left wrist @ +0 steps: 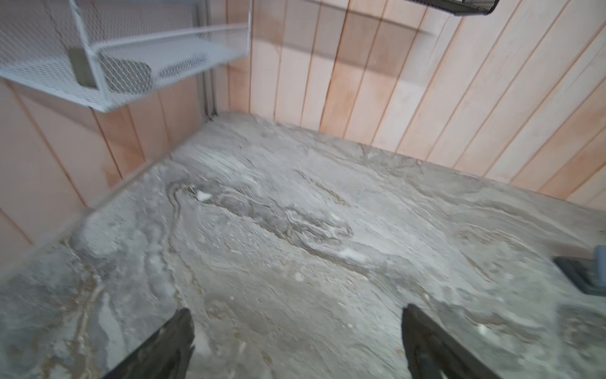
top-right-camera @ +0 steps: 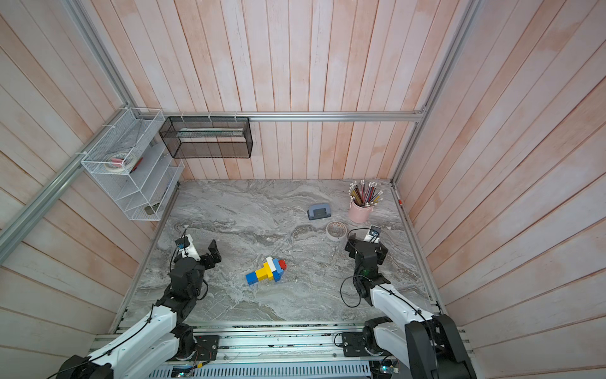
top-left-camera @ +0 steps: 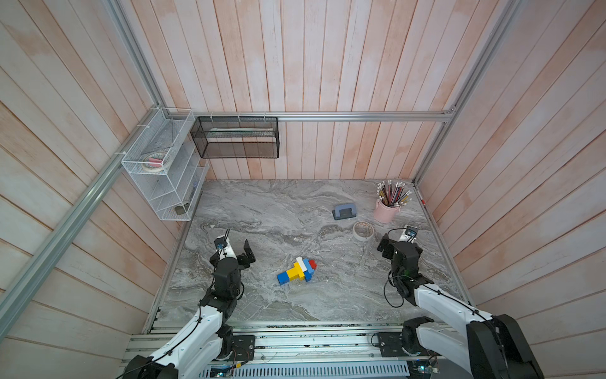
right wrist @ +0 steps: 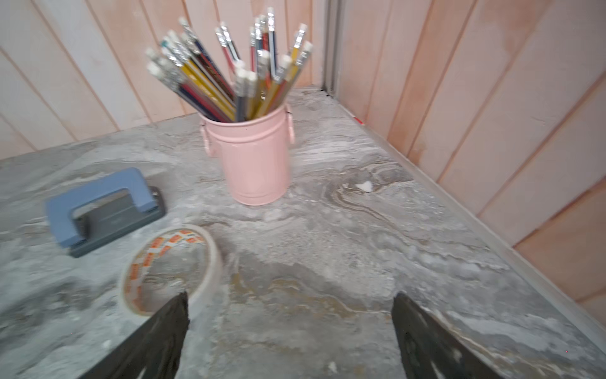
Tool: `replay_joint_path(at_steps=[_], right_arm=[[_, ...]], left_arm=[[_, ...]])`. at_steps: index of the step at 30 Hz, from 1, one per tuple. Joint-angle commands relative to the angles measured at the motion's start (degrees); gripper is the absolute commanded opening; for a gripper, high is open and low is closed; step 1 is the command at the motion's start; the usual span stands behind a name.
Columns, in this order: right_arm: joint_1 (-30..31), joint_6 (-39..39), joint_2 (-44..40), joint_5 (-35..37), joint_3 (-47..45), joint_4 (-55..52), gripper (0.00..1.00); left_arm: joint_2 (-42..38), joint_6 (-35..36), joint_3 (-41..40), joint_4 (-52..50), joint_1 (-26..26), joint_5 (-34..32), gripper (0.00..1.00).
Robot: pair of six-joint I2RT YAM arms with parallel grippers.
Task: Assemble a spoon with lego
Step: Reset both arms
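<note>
I see the spoon (top-left-camera: 296, 270), a joined figure of chunky studded plastic bricks, lying flat on the grey veined marble tabletop (top-left-camera: 262, 210) in both top views. It sits about midway between my two arms, toward the near half of the table. Its narrow handle starts with a blue brick at the near-left end and runs through yellow. It then widens to a white, blue and yellow head, with the red tip pointing far-right. Nothing touches it.

The left gripper (left wrist: 295, 315) hangs above bare marble, well apart from the spoon on its left side. Its two dark fingers are spread wide with nothing between them. The right gripper (right wrist: 291, 298) is likewise spread wide and empty, well off to the spoon's right, near the table's right edge.

In the right wrist view (blurred, but readable), a roll of off-white masking tape (right wrist: 170, 269) with orange print inside its core lies flat just ahead of one finger. Whether they touch, I cannot tell. Past the tape are a grey-blue hole punch (right wrist: 101, 210) and a pink metal pot (right wrist: 259, 160) full of pencils.

A white wire-mesh shelf rack (top-left-camera: 164, 164) hangs on the left wall, with a black mesh basket (top-left-camera: 236, 137) on the back wall.
</note>
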Motion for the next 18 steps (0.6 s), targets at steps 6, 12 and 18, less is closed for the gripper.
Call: replay_joint_path(at_steps=[6, 12, 18], right_arm=[[-4.1, -16.2, 18.3, -6.9, -6.2, 46.5, 0.98], [-9.5, -11.2, 23.3, -13.0, 0.7, 36.8, 0.98], [-11.0, -10.3, 25.6, -14.6, -0.4, 42.5, 0.98]], left_arm=[[23.7, 10.4, -1.4, 42.5, 11.3, 8.5, 1.0], [35.9, 8.1, 7.0, 36.7, 14.7, 16.5, 1.0], [39.3, 8.4, 8.0, 40.8, 15.3, 17.5, 1.0]])
